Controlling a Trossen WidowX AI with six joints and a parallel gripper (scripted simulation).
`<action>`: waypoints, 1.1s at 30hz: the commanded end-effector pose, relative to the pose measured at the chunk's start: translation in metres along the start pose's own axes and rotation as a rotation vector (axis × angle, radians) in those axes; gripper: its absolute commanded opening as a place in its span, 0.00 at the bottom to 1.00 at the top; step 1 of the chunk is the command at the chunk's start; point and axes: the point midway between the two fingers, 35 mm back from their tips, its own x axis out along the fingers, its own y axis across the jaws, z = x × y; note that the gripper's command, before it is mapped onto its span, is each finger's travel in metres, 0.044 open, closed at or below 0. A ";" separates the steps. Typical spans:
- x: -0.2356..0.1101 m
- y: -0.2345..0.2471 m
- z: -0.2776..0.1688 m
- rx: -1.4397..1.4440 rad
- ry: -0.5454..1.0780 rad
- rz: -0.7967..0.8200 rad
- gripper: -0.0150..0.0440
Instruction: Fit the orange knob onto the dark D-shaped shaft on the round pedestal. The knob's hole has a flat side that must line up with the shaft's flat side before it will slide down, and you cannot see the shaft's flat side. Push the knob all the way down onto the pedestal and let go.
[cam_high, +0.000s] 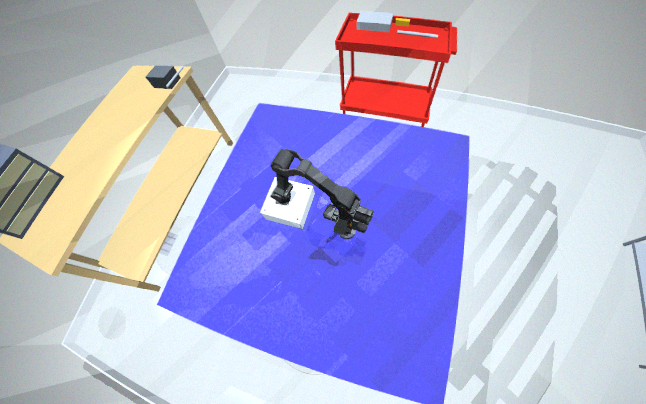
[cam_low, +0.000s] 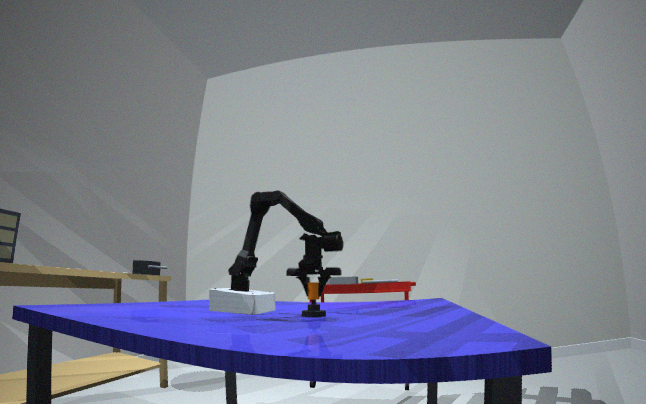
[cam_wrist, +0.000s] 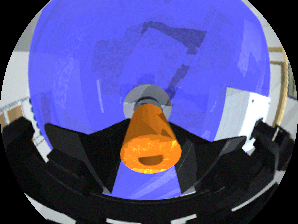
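Observation:
My gripper (cam_low: 313, 286) (cam_wrist: 148, 144) (cam_high: 345, 226) is shut on the orange knob (cam_low: 313, 290) (cam_wrist: 148, 137) and holds it upright, straight over the round dark pedestal (cam_low: 313, 313). In the side view a short piece of dark shaft (cam_low: 313, 301) shows between the knob's lower end and the pedestal, so the knob stands above the pedestal. In the wrist view the pedestal shows as a grey ring (cam_wrist: 133, 99) around the knob's far end. A D-shaped hole shows in the knob's near end. In the overhead view the wrist hides the knob and the pedestal.
The arm stands on a white base block (cam_high: 300, 212) (cam_low: 255, 302) on the blue table (cam_high: 300, 310) (cam_low: 400, 340), just left of the pedestal. A red cart (cam_high: 395, 47) (cam_low: 380, 286) stands behind the table, a wooden bench (cam_high: 100, 150) (cam_low: 75, 274) to the left.

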 end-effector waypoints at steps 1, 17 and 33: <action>0.001 0.000 0.000 0.004 -0.001 0.002 0.25; -0.004 0.001 0.000 0.172 -0.001 0.002 0.25; 0.001 0.001 0.000 0.213 -0.001 0.002 0.25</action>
